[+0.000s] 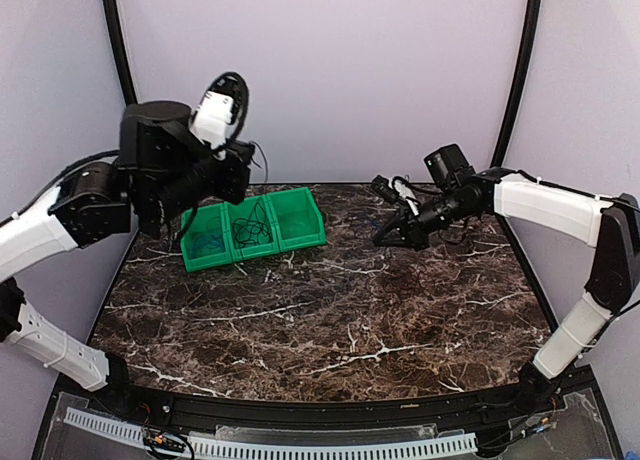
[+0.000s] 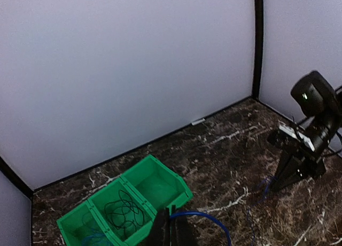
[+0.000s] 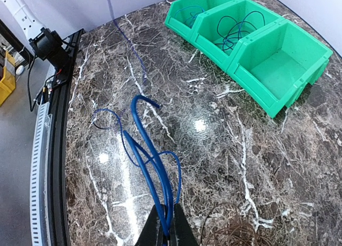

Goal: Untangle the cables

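Raised in front of the green bin, the left gripper is pressed together on the blue cable, which arcs off to its right. Blue loops sit in the bin's left compartment and the black cable in the middle one. Right of the bin, the right gripper pinches the blue cable's doubled strands, low over the table. The cable's long run lies left to right between both grippers, and there is open table in front of the bin for pulling apart.

Bin at rear left of table, cable in its middle compartment, right claw rightward.
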Tool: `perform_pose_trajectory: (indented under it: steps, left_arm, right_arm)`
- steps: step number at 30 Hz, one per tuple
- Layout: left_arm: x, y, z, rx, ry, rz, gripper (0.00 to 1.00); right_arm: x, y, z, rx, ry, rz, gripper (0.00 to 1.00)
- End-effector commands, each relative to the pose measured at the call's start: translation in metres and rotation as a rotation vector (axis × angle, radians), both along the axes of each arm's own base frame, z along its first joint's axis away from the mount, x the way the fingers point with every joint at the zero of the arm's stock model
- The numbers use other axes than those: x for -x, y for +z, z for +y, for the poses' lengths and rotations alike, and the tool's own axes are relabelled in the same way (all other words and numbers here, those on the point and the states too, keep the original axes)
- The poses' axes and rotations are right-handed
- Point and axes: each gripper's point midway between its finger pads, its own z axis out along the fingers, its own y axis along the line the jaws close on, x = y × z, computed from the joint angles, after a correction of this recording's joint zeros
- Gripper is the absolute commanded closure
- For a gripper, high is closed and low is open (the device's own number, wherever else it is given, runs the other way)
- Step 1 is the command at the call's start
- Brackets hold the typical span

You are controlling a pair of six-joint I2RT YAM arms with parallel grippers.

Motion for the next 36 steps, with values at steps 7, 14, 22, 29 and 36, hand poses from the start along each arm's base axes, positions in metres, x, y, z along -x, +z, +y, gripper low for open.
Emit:
perform_pose_trajectory:
  steps: [7,14,22,29,36]
  left_arm:
    - [0.042,-0.143,-0.120,0.144,-0.536,0.322,1.00]
    - [0.035,-0.180,-0.140,0.212,-0.558,0.347,0.99]
    - [0.030,-0.201,-0.149,0.216,-0.578,0.373,0.73]
    - [0.036,-0.207,-0.159,0.206,-0.637,0.394,0.68]
    - [0.028,-0.212,-0.160,0.197,-0.612,0.404,0.93]
  right_arm:
    - [0.032,-0.008,0.018,0.030,0.109,0.001,0.94]
    - [0.055,-0.013,0.034,0.049,0.187,0.002,0.94]
    - [0.065,-0.009,0.044,0.045,0.215,-0.001,0.93]
    - [0.065,-0.010,0.046,0.047,0.216,0.005,0.93]
    - [0.066,-0.008,0.044,0.046,0.212,-0.003,0.92]
